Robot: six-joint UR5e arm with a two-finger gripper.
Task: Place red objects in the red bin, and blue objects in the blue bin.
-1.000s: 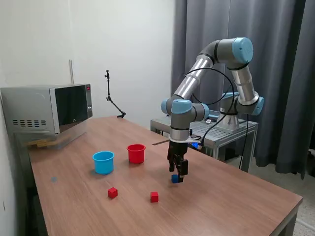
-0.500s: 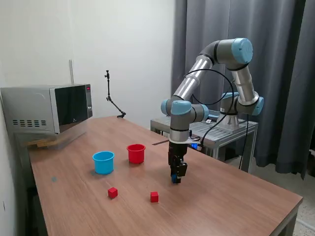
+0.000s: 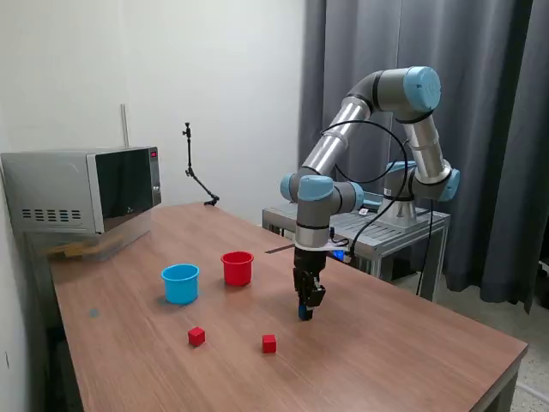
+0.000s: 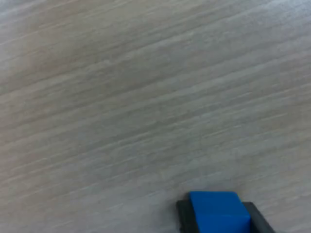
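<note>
The gripper (image 3: 304, 311) points straight down at the table (image 3: 412, 352) and is clamped on a blue cube (image 3: 304, 313). In the wrist view the blue cube (image 4: 218, 211) sits between two dark fingers (image 4: 183, 217), one pressed against each side. Blurred wood grain fills the rest of that view. Whether the cube touches the tabletop or hangs just above it cannot be determined.

Positions in the exterior view, clock directions taken from the gripper:

- Red cup (image 3: 238, 268): at 10 o'clock, upright, near.
- Blue cup (image 3: 180, 283): at 9 to 10 o'clock, upright, beyond the red cup and just beside it, not touching.
- First red cube (image 3: 269, 343): at 7 o'clock, near, resting on the table.
- Second red cube (image 3: 196, 336): at 8 o'clock, farther away, resting on the table, below the blue cup in the picture.

Both red cubes lie outside the cups and well apart from each other. Only one blue cube is visible. The cup interiors can be seen only partly from this angle.

A microwave (image 3: 83, 189) stands at the table's far end on the exterior view's left. The arm's base is mounted on a metal stand (image 3: 377, 233) behind the table.
</note>
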